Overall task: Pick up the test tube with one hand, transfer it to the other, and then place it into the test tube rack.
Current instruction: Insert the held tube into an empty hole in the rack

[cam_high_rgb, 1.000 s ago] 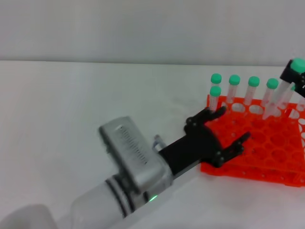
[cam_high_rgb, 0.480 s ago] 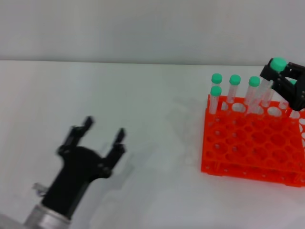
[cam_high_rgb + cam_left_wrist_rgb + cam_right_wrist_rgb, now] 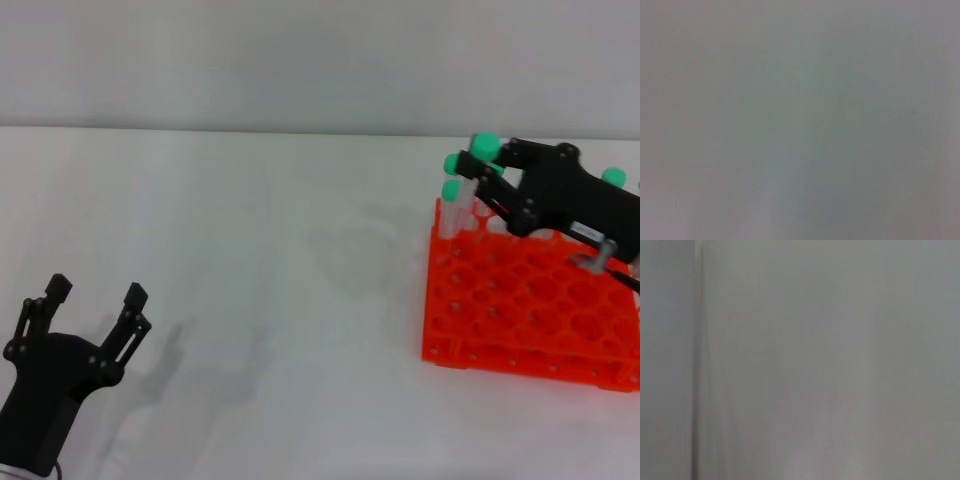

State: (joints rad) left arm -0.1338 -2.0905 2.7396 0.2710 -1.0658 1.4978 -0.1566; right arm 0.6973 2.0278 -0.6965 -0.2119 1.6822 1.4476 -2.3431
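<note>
In the head view my right gripper [image 3: 478, 176] reaches in from the right over the back left part of the orange test tube rack [image 3: 520, 310]. It is shut on the test tube [image 3: 486, 147], whose green cap shows just above the fingers, with the tube tilted above the back row of holes. My left gripper [image 3: 97, 292] is open and empty, low over the table at the near left, far from the rack. Both wrist views show only blank grey.
Other green-capped tubes stand in the rack's back row: one at the left corner [image 3: 452, 192], another cap [image 3: 613, 178] showing behind my right arm. The rest are hidden by the arm. The white table [image 3: 280, 250] stretches between gripper and rack.
My left gripper has pulled back from the rack to the near left corner. My right gripper has carried the tube leftward along the rack's back row.
</note>
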